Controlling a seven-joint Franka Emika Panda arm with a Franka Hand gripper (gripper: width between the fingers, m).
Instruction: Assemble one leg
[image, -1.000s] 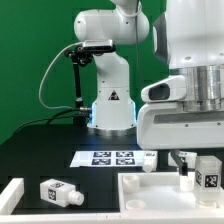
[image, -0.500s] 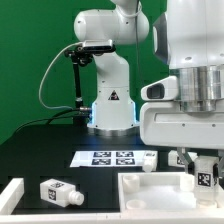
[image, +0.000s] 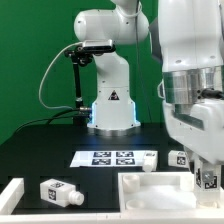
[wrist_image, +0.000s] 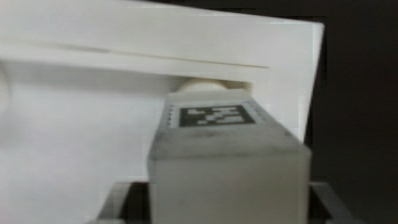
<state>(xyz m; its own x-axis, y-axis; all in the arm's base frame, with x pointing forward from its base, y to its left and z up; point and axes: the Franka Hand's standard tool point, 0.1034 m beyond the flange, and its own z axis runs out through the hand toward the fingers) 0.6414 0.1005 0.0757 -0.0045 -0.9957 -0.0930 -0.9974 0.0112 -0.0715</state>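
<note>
Claw (image: 207, 176) low at the exterior view's right, clenched on one leg (wrist_image: 221, 150); tagged face toward the wrist camera, stub end pointing away from the claw. Long axis in line with the fingers, roughly upright over the tabletop (image: 150, 186). Stub touching or just short of the white surface in the wrist view, can't tell which. Key relation: seat lies straight ahead along the leg's axis, so probably a push down plus twist. Spare leg (image: 57, 191) lying on the worktop (image: 50, 150), near left, well apart. Marker board (image: 105, 157) further back.
</note>
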